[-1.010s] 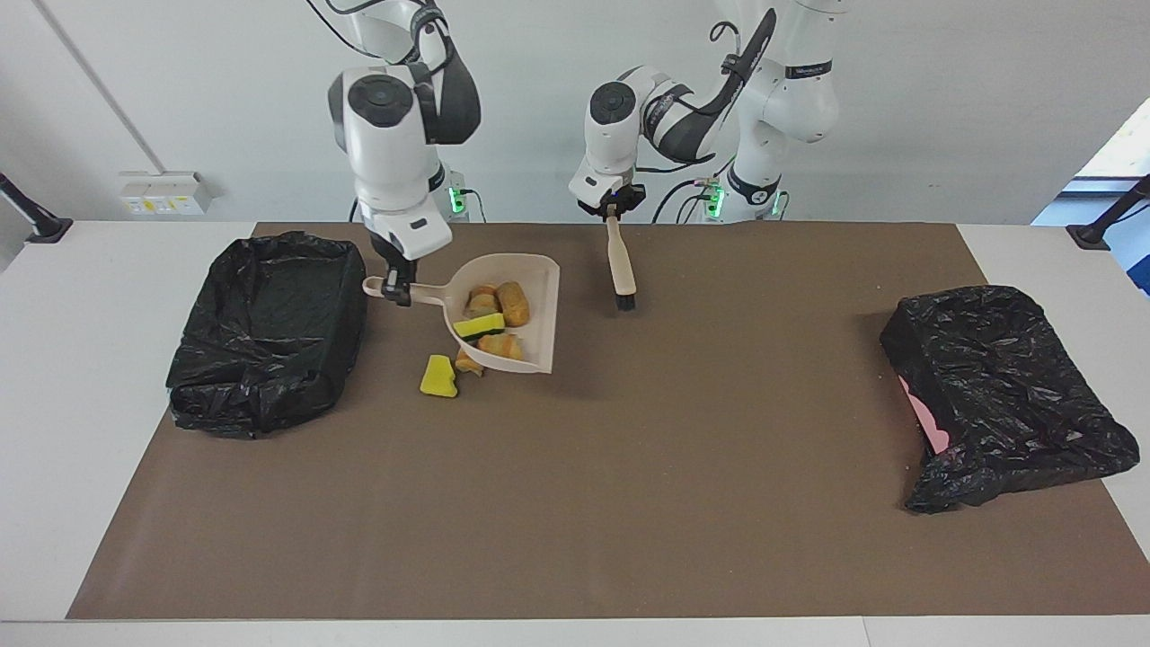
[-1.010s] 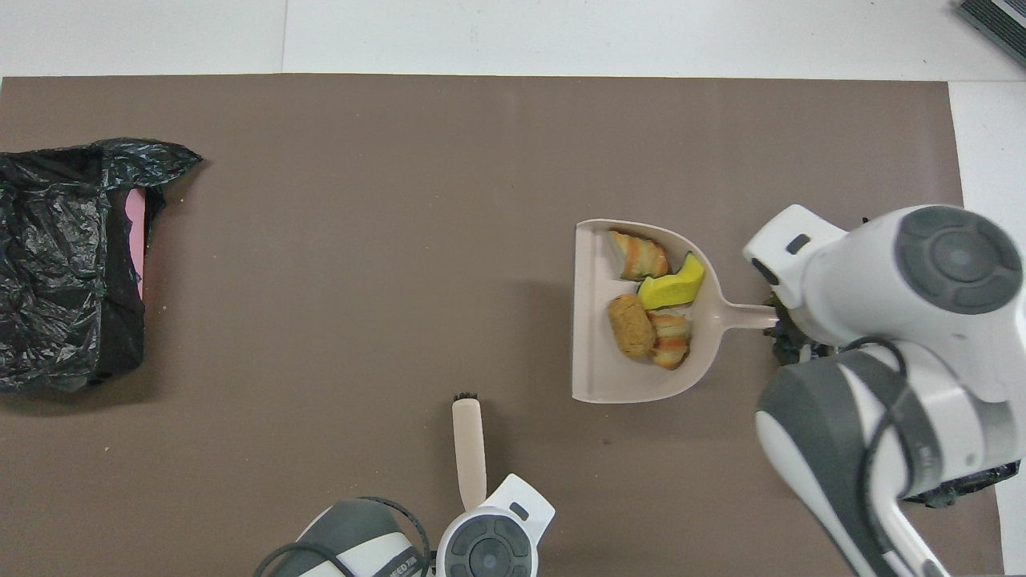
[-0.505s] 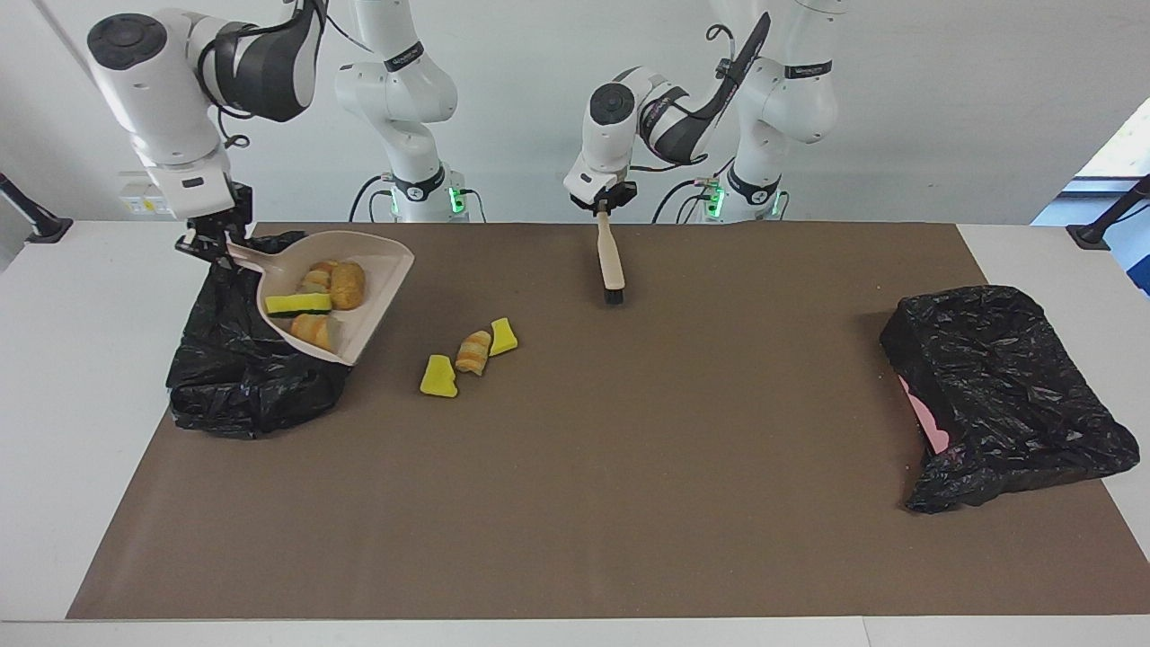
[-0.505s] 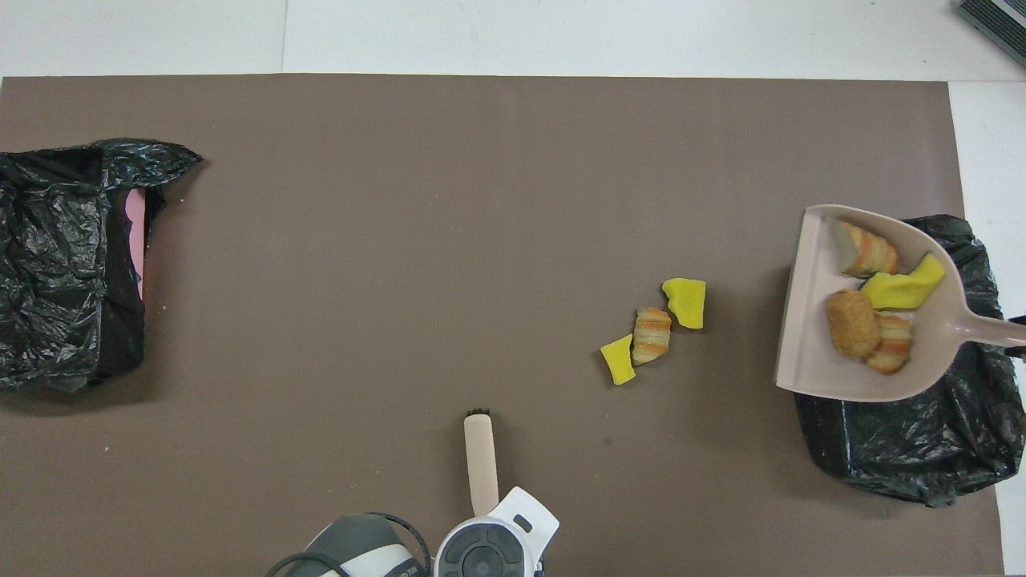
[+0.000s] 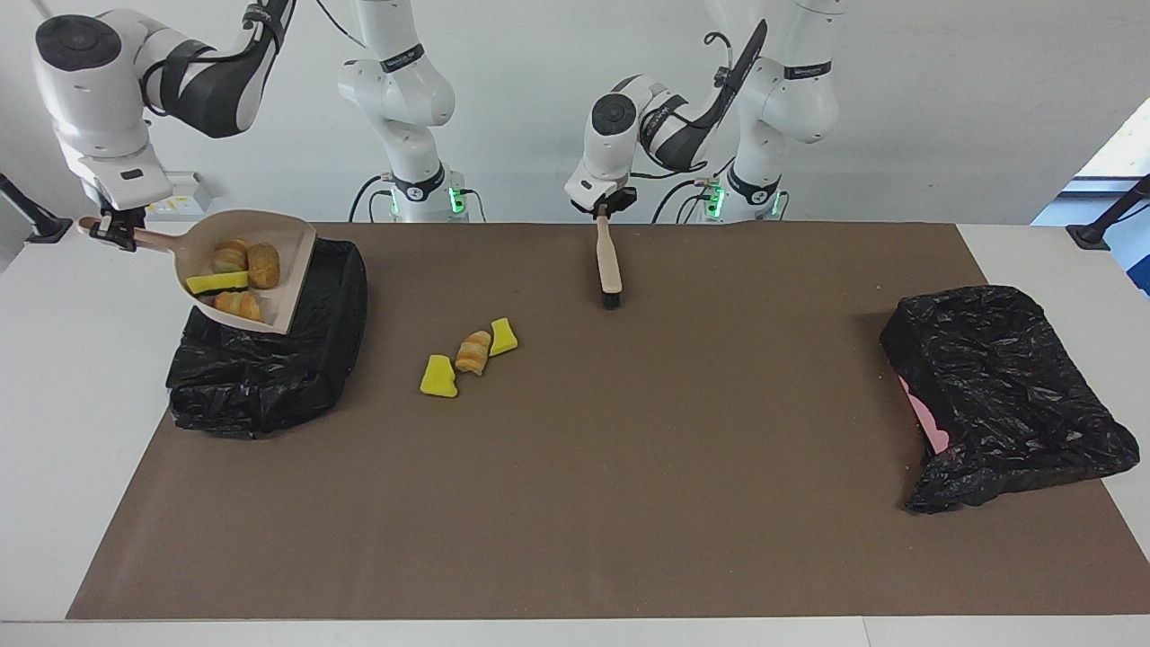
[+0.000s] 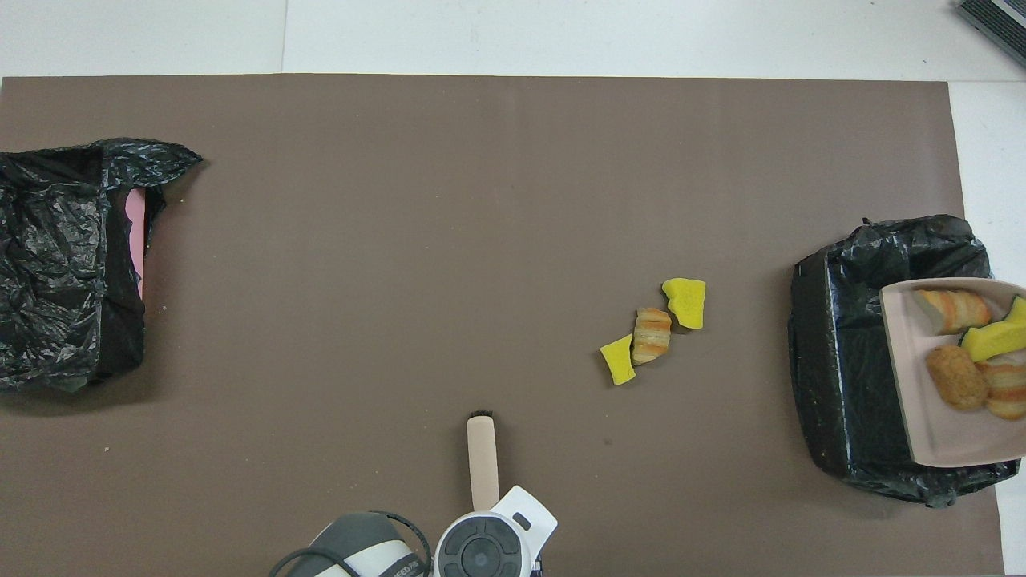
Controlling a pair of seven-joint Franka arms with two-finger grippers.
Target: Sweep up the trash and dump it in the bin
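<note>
White tabletop [image 5: 54, 431] under a brown mat [image 5: 629, 467], pale wall at the robots' end. Two bins lined with black bags: one bin [image 5: 269, 359] at the right arm's end, the second bin [image 5: 1006, 395] at the left arm's end, pink showing at its torn liner. Right gripper [image 5: 115, 232], closed on the handle of the beige dustpan [image 5: 289, 270], holds it tilted in the air over the first bin; four scraps [image 5: 235, 274] sit inside, three tan lumps and one yellow sponge piece. Half a second earlier the dustpan overlapped that bin's mat-side edge; now it is over the bin, farther toward the table's end. Three scraps of trash [image 5: 469, 352] lie on the mat beside that bin: two yellow chunks with a tan lump between them, unmoved. Left gripper [image 5: 602, 212], closed on the brush [image 5: 608, 270], holds it bristles down near the robots' edge. Mat between scraps and second bin lies open.
</note>
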